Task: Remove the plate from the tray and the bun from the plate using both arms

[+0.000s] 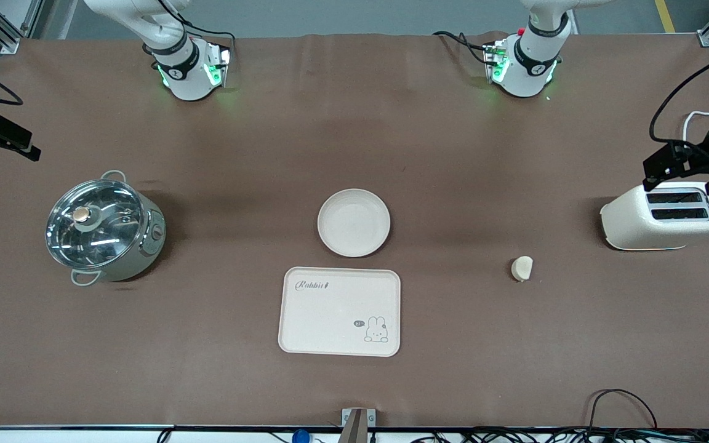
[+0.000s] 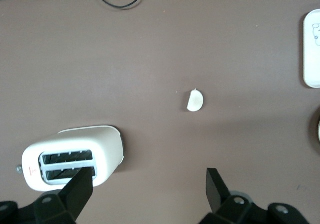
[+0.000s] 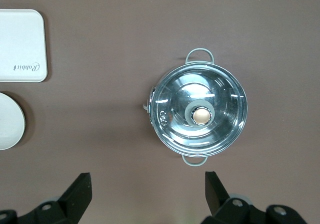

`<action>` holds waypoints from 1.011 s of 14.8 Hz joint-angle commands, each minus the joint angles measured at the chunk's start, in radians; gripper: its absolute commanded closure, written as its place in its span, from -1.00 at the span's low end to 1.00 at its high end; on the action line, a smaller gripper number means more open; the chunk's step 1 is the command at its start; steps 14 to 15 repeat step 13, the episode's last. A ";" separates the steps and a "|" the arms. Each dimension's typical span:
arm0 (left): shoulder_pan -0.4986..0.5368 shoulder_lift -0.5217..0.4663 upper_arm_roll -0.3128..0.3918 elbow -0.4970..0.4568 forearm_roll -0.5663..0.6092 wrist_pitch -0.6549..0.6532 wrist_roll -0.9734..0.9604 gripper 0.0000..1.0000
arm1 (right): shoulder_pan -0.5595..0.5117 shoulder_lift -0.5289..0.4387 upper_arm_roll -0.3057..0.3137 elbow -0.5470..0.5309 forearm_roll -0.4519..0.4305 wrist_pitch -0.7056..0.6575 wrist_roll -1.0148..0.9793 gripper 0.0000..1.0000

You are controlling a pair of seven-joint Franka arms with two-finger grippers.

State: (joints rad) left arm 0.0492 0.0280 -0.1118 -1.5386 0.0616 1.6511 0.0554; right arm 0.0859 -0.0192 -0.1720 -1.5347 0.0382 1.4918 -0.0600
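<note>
The round cream plate lies at the table's middle, just farther from the front camera than the rabbit tray. The small pale bun lies on the cloth toward the left arm's end, nearer the camera than the toaster; it also shows in the left wrist view. My left gripper is open and empty, high over the cloth beside the toaster; it shows in the front view. My right gripper is open and empty, high over the cloth beside the pot; it shows in the front view. The plate's edge shows in the right wrist view.
A white two-slot toaster stands at the left arm's end. A steel pot with a glass lid stands at the right arm's end. Black cables lie along the table edge nearest the camera.
</note>
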 commanded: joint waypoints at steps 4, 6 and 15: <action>-0.109 -0.172 0.118 -0.238 -0.014 0.117 -0.008 -1.00 | 0.011 -0.030 -0.015 -0.031 -0.011 0.010 -0.008 -1.00; -0.107 -0.171 0.112 -0.235 -0.013 0.118 -0.008 -1.00 | 0.011 -0.028 -0.015 -0.031 -0.009 0.011 -0.006 -1.00; -0.097 -0.142 0.116 -0.169 -0.066 0.089 0.008 -1.00 | 0.012 -0.024 -0.014 -0.027 -0.009 0.021 -0.004 -1.00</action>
